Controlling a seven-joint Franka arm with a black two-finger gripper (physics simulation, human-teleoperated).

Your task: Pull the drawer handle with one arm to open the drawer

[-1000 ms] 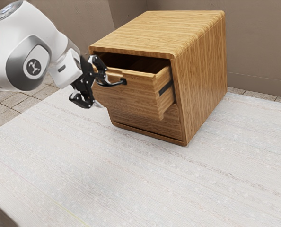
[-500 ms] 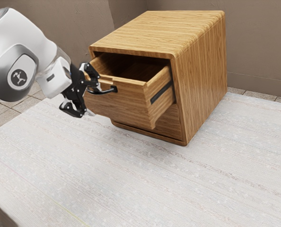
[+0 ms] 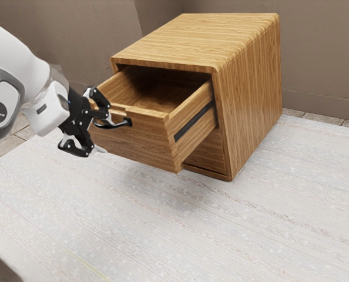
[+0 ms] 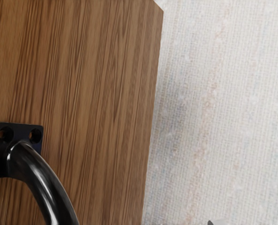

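Arm point(image 3: 19, 97) came in from the exterior view's left, white links cut off by the picture's edge, wrist angled down toward the drawer front. Gripper point(image 3: 99, 126) sat at the handle point(image 3: 120, 123), black fingers spread wide, one above the bar and one below. Bar ran between them. Gap was much wider than the bar, so not pinching it. Could not tell if either finger touched the bar.

Wrist view: the handle point(image 4: 36, 178) curved out from its black mounting plate point(image 4: 15, 136), two screw holes in the plate. The far end of the bar was cut off at the picture's edge. Behind it was the drawer's point(image 4: 78, 70) wood-grain front, then the pale floor point(image 4: 223, 117) beside it. A tiny grey sliver showed at the edge; could not tell what it was.

Drawer point(image 3: 142, 141) stood open, well out of the cabinet point(image 3: 248, 88) toward the exterior view's left and near side, front panel just beside the gripper. A black rail point(image 3: 193, 120) ran along its side. Inside it, bare wood bottom and walls showed; the near-left corner was hidden behind the front panel.

The cabinet was a wooden box with a rounded top edge, sitting on the pale floor point(image 3: 210, 235). The lower front under the drawer was partly hidden by it. Grey tiles point(image 3: 4, 138) lay at far left, and a brown wall point(image 3: 321, 47) stood behind.
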